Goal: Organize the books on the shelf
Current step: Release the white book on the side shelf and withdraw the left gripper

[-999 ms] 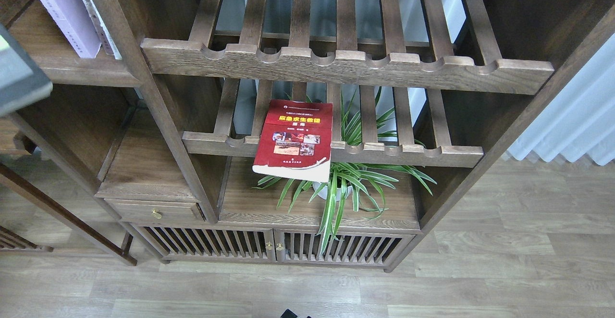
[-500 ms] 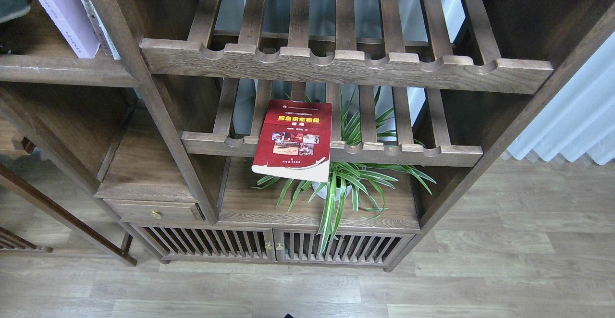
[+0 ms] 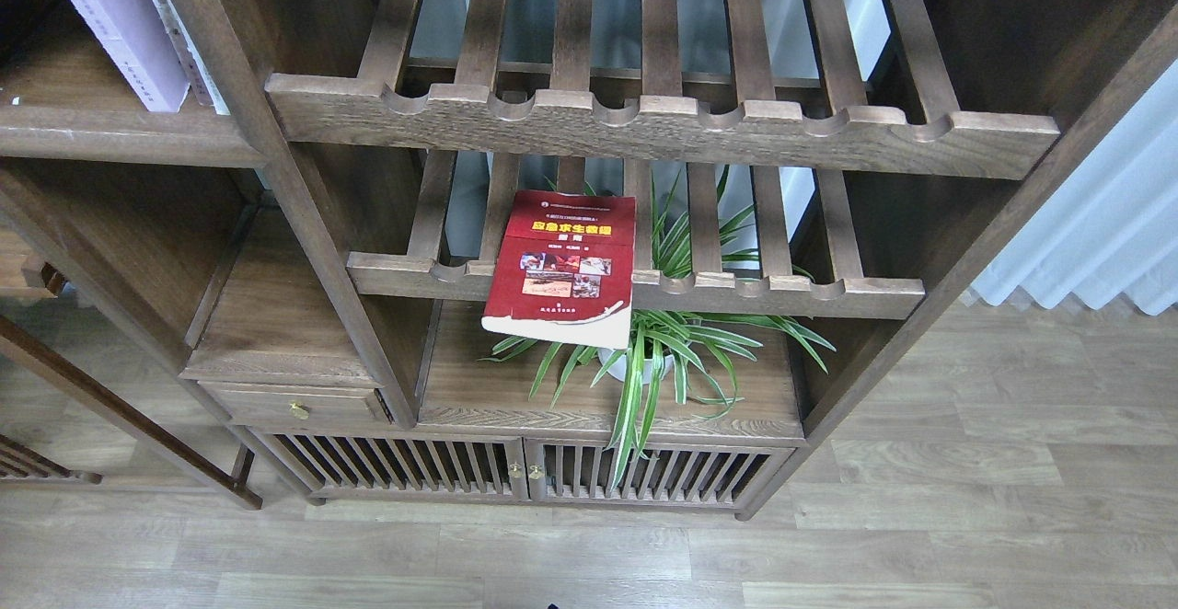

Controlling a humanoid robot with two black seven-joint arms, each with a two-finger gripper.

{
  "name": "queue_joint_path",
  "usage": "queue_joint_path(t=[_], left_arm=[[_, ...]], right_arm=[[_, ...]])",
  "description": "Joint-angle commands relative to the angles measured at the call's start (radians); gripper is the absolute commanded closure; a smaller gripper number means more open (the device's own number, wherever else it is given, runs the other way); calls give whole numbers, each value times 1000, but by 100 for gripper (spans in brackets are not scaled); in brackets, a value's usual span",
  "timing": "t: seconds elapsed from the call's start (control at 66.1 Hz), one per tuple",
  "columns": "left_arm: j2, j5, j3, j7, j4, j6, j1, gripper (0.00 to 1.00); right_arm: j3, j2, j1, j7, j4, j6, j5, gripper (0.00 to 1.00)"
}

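Observation:
A red book with small photos (image 3: pixel 563 264) lies flat on the lower slatted rack, its near end overhanging the front rail. A white-and-lavender book (image 3: pixel 115 25) stands leaning on the solid dark-brown shelf (image 3: pixel 120 131) at the upper left, with a thin white book (image 3: pixel 189 52) beside it on the right. The thick black-edged book with the yellow-green cover is out of view. Neither of my grippers shows in the head view.
An upper slatted rack (image 3: pixel 663 121) with a scalloped rail spans the middle. A spider plant in a white pot (image 3: pixel 663 351) stands on the board below the red book. A small drawer (image 3: pixel 294 402) and slatted cabinet doors (image 3: pixel 525 471) are below. Wood floor lies in front.
A dark object at the far left edge moved up and out of view. The books have not moved.

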Motion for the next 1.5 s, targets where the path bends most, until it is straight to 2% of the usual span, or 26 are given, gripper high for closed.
queue_joint_path(t=[0.0,0.061,0.227,0.303,0.333,0.424,0.439,0.575,0.772,0.939,1.256,1.468,1.483], left_arm=[[-28,2,72,5,72,0,-82,97],[-61,2,115,5,116,0,-131,96],[-94,0,145,5,139,0,-150,93],[-106,-1,152,5,141,0,-145,76],[-114,-7,163,4,139,0,-139,65],[-123,-20,177,-7,138,0,-131,55],[-124,-29,177,-7,136,0,-127,51],[-124,-107,178,-7,132,0,-99,41],[-97,-220,142,-7,78,0,-21,41],[-85,-265,45,-6,-9,0,86,41],[-86,-268,-179,-3,-219,0,364,33],[-88,-362,-217,-1,-311,0,539,31],[-92,-380,-222,0,-348,0,598,30]], right_arm=[[0,0,0,0,0,0,0,1],[0,0,-2,0,0,0,0,1],[0,0,-3,2,0,0,0,1],[0,0,-3,2,0,0,0,1],[0,0,-8,2,0,0,0,1],[2,0,-11,2,0,0,0,1],[2,0,-11,2,0,0,0,1],[0,0,-13,3,0,0,2,1],[2,0,-11,8,0,0,2,1],[11,0,-10,15,-2,0,9,1],[17,0,3,18,-8,0,38,1],[17,0,9,20,-6,0,61,1],[17,0,18,28,-5,0,90,1]])
